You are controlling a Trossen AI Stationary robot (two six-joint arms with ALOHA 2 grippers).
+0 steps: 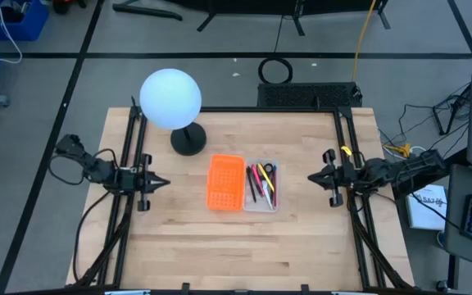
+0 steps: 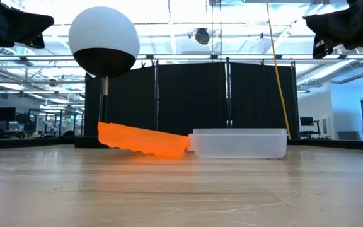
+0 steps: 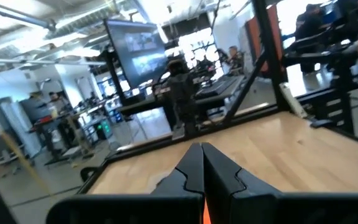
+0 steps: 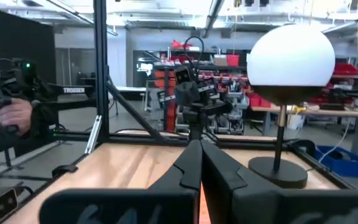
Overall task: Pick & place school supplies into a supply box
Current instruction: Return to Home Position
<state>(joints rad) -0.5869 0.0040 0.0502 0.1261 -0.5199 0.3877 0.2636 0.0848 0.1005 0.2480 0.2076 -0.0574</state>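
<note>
Pens (image 1: 261,182) in clr box (image 1: 260,208): high view only.

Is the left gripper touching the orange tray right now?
Apart. The high view shows bare table between the shut left gripper and the orange tray. The right gripper sits shut at the table's right side.

We see bright ceiling lights (image 2: 244,16) glaring behind the backlit globe lamp (image 2: 103,41); soft shadows cross the evenly lit counter (image 2: 181,189).

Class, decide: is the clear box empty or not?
Not empty: the high view shows coloured pens lying inside the clear box.
</note>
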